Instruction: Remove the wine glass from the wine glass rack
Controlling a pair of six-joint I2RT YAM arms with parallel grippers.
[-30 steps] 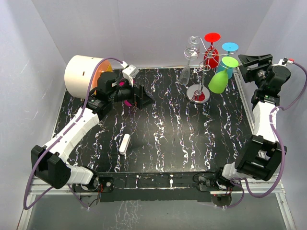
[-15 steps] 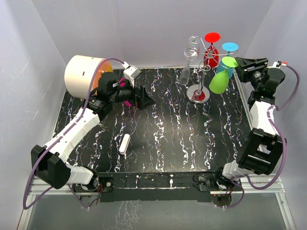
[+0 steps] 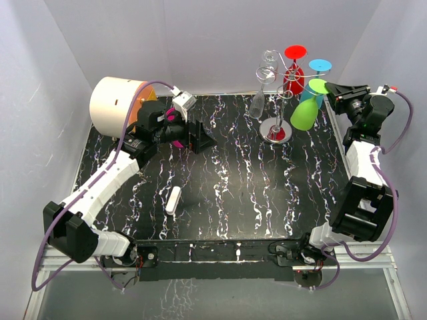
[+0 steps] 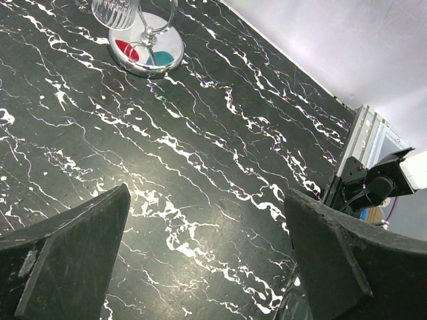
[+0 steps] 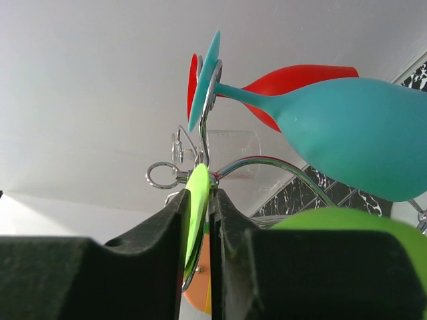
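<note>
The wine glass rack stands at the back right, a silver wire stand with a round shiny base. Green, red, blue and clear glasses hang on it upside down. My right gripper is closing on the flat foot of the green wine glass, which is between both black fingers against the rack's wire arm. The green bowl and blue glass fill the right wrist view. My left gripper hangs open over the mat, far left of the rack base.
A cream drum lies at the back left behind the left arm. A small white object lies on the black marbled mat. The right arm's base shows at the mat's right edge. White walls close in the back and sides.
My right gripper has moved left to the green glass's foot and is closing on it. The left arm has barely moved.
</note>
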